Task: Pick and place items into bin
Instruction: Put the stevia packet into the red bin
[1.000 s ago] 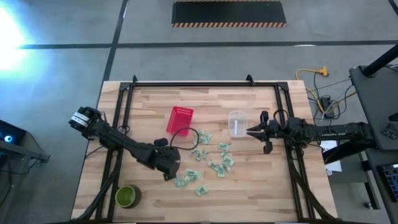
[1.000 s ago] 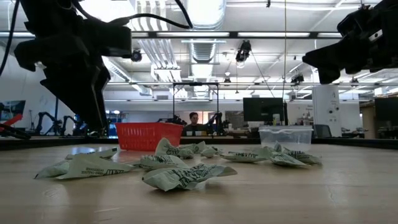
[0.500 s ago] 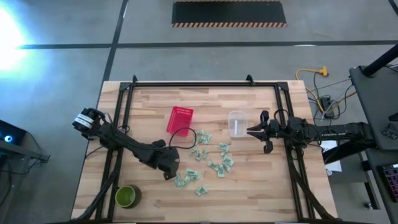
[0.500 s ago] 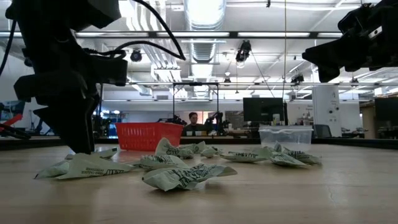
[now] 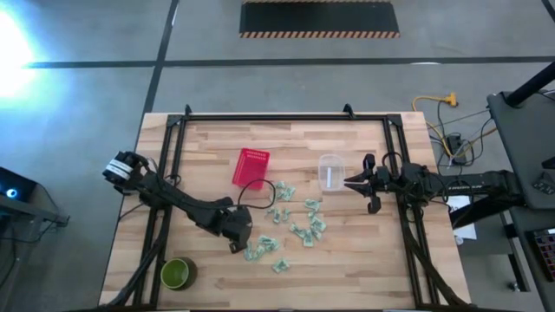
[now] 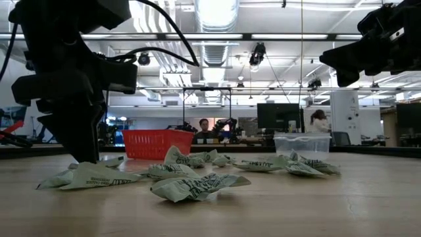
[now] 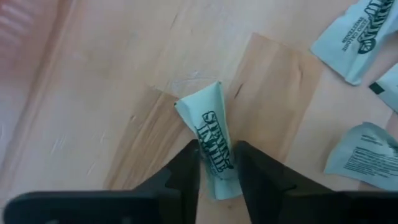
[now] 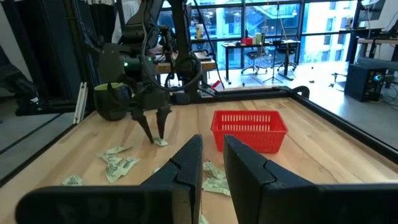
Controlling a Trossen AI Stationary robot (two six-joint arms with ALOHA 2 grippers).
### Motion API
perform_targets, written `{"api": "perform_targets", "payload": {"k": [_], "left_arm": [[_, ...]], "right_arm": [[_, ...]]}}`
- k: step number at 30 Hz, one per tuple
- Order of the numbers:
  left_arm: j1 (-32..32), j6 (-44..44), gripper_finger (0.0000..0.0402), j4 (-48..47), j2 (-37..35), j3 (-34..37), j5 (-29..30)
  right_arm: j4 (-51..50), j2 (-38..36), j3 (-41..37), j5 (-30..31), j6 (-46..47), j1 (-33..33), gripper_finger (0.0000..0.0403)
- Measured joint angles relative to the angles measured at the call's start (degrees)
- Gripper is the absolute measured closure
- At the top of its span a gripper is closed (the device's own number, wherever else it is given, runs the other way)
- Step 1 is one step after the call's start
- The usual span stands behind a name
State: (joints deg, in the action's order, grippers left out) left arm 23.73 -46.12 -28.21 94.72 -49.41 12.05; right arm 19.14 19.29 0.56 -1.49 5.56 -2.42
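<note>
a: what do the jaws have?
b: left gripper point(image 7: 217, 163) pinches one packet point(image 7: 211, 140) on the table, near the basket point(image 5: 251, 166). right gripper point(image 5: 349, 183), fingers nearly together, waits by the tub point(image 5: 330, 171).
a: progress?
b: barely begun, i'd judge; the other packets point(image 5: 295, 223) lie scattered beside the basket.

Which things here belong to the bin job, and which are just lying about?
Job: packets; red basket; left gripper, closed on one packet; right gripper, waiting by the tub.
Lying about: green bowl; clear tub.
</note>
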Motion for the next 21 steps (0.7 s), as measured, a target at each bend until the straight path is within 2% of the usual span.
{"api": "perform_targets", "payload": {"k": [7, 14, 17, 21], "left_arm": [[0.0, 3.6, 0.0392, -0.3, -0.9, -1.1, -0.2], [-0.2, 10.5, 0.0397, -1.9, -1.4, -4.1, 1.1], [-0.8, 13.3, 0.0396, -4.9, -2.5, -6.1, 5.5], [-2.3, 18.2, 0.0396, -7.9, -5.0, -7.6, 15.0]], "right_arm": [[0.0, 0.0, 0.0, 0.0, 0.0, 0.0, 0.0346], [0.0, 0.0, 0.0, 0.0, 0.0, 0.0, 0.0346], [0.0, 0.0, 0.0, 0.0, 0.0, 0.0, 0.0346], [0.1, 0.0, 0.0, 0.0, 0.0, 0.0, 0.0346]]}}
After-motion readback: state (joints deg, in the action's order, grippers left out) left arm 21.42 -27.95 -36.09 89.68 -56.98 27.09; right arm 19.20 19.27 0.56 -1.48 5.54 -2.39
